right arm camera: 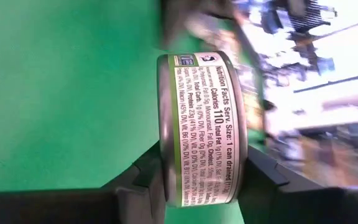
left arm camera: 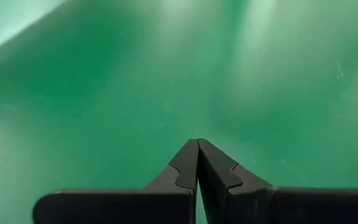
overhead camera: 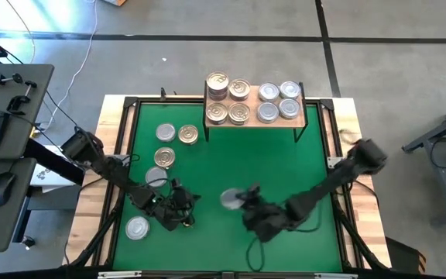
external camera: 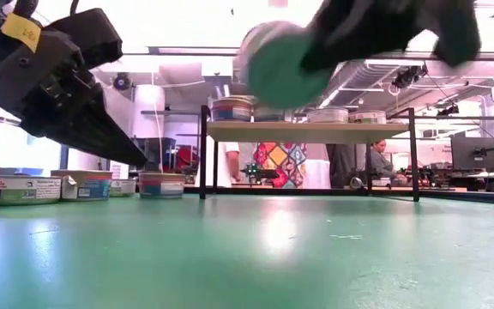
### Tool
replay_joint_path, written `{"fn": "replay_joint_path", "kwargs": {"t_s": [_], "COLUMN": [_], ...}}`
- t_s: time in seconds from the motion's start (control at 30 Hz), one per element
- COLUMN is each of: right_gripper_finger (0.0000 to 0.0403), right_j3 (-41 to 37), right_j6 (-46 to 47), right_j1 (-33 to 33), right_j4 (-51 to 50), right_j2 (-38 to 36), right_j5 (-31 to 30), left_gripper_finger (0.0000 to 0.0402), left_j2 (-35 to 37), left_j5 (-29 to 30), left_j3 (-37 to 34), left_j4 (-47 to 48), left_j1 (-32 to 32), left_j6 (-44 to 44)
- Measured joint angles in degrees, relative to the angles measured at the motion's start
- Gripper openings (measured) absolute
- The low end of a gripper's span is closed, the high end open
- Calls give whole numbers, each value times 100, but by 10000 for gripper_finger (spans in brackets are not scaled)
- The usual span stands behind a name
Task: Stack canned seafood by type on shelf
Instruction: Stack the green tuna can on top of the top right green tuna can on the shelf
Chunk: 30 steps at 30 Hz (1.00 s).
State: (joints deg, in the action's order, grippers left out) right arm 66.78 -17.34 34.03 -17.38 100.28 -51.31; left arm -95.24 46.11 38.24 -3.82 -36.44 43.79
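Note:
My right gripper [right arm camera: 202,163] is shut on one tin [right arm camera: 201,127] with a white nutrition label, held above the green mat's near middle [overhead camera: 233,199] and high in the low view [external camera: 280,62]. My left gripper [left arm camera: 197,143] is shut and empty, hovering over bare mat just left of it [overhead camera: 184,204]. The wooden shelf [overhead camera: 252,76] stands on its black legs at the far edge. It carries gold-lidded tins [overhead camera: 228,101] on its left half and silver-lidded tins [overhead camera: 278,101] on its right. Several loose tins [overhead camera: 166,133] rest flat on the mat's left side. My right gripper pinches the tin between its two fingers, one finger [right arm camera: 146,180] on each flat end, the labelled side wall [right arm camera: 207,93] showing between them. The tin is lifted clear of the mat and tipped on edge, one round face [external camera: 286,73] turned toward the near side.
Loose tins lie at the mat's left [overhead camera: 189,136], [overhead camera: 163,158], [overhead camera: 156,177], and one near the near-left corner [overhead camera: 137,228]. The mat's centre and right side [overhead camera: 285,163] are open. A wooden frame [overhead camera: 347,116] borders the mat. People stand in the room beyond the shelf [external camera: 376,159].

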Motion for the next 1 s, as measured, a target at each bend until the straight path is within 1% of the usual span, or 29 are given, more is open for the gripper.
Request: {"fn": "replay_joint_path", "kwargs": {"t_s": [0.1,0.17,0.27,0.33,0.4,0.57,0.7,0.77,0.83,0.93,1.0], "right_gripper_finger": [126,126,126,126,126,126,126,126,126,126,126], "right_j3": [0,0,0,0,0,0,0,0,0,0,-7], "right_j6": [258,442,408,-42,-714,-2149,-2645,-2719,-2698,-2625,-2652], "right_j1": [-45,-333,-1093,-1750,-2468,-4389,-5658,-6124,-6504,-6870,-7003], "right_j4": [-1034,-1646,-2056,-2034,-1890,-1760,-1767,-1759,-1761,-1777,-1778], "right_j2": [-889,-1496,-2341,-2751,-3011,-3123,-3024,-2992,-2957,-2852,-2740], "right_j5": [-635,-810,-847,-827,-695,-37,449,604,884,1345,1462], "left_gripper_finger": [0,0,0,0,0,0,0,0,0,0,0], "left_j2": [0,0,0,0,0,0,0,0,0,0,0], "left_j5": [245,435,603,653,711,716,721,725,738,824,852], "left_j3": [2,2,2,2,3,4,5,7,7,7,7], "left_j4": [-42,-49,-64,-78,-79,-80,-80,-80,-80,-80,-80], "left_j1": [-13,-11,-6,0,0,0,4,4,4,4,13], "left_j6": [4,2,4,2,6,6,7,7,9,5,6]}}
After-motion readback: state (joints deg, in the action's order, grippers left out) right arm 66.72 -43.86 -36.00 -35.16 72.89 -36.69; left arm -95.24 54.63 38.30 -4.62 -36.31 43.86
